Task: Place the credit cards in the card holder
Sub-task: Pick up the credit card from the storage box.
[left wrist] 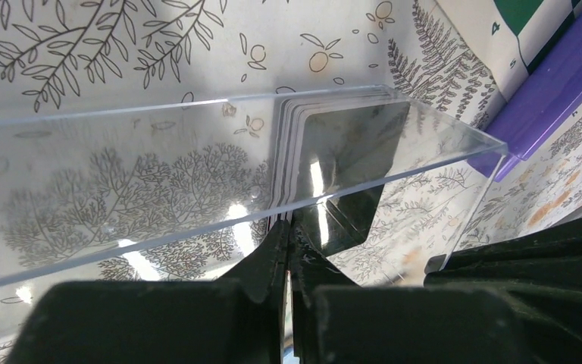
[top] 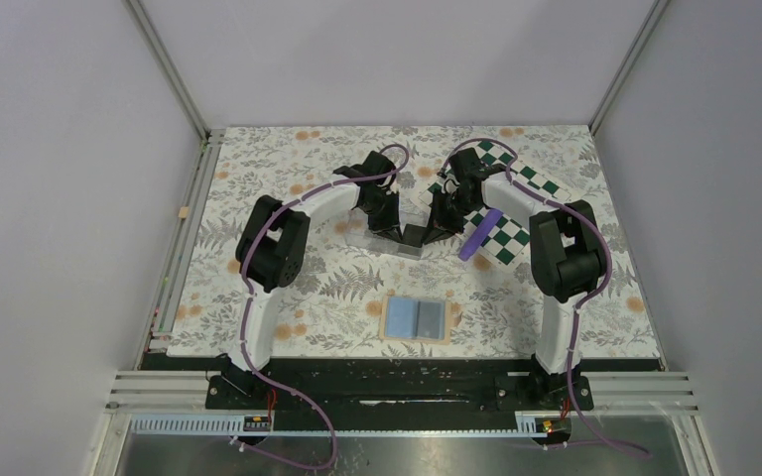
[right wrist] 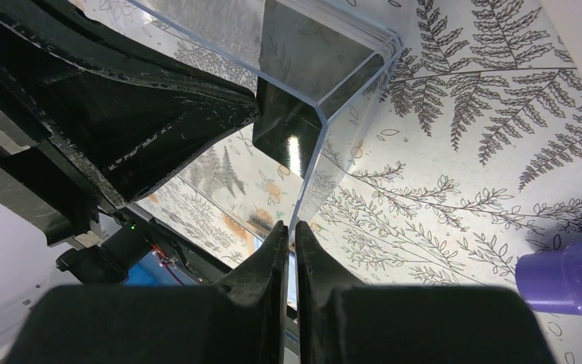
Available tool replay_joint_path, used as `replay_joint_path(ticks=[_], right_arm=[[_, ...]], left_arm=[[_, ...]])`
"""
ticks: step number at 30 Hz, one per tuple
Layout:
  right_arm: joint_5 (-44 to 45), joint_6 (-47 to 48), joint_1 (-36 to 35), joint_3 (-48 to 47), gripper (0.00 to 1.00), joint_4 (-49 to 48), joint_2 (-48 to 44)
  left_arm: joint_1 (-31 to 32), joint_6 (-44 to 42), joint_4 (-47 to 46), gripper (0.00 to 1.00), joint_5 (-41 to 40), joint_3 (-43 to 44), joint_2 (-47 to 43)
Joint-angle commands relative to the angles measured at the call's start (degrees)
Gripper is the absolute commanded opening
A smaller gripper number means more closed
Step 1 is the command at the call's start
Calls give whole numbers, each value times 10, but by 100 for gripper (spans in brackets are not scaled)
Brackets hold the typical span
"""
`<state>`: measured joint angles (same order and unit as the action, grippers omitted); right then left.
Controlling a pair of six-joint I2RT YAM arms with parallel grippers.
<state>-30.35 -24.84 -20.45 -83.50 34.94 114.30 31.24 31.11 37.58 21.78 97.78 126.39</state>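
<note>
1. Top view: fixed high behind both arm bases, looking down over the whole floral table point(top: 258, 327)
2. Left wrist view: close up, facing the clear box point(left wrist: 121, 174) broadside
3. Right wrist view: equally close at its end corner; both share the credit cards point(left wrist: 341, 144) inside

The flat table point(top: 258, 169) has a white cover with grey leaves and small orange flowers all over it. A small open tan card holder with two blue-grey panels inside point(top: 416, 319) lies flat near the front edge, in the middle. A clear plastic rectangular box point(left wrist: 159, 182) stands near the middle of the table. A green and white checked board point(top: 504, 157) lies at the back right. A long purple block point(top: 479, 234) lies across its edge.
</note>
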Motion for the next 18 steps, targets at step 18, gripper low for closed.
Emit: replay_joint_path(ticks=[18], right_arm=[[-34,3,1,-9,7,10,6]], left_arm=[[7,-1,-28,2,13,14,-19]])
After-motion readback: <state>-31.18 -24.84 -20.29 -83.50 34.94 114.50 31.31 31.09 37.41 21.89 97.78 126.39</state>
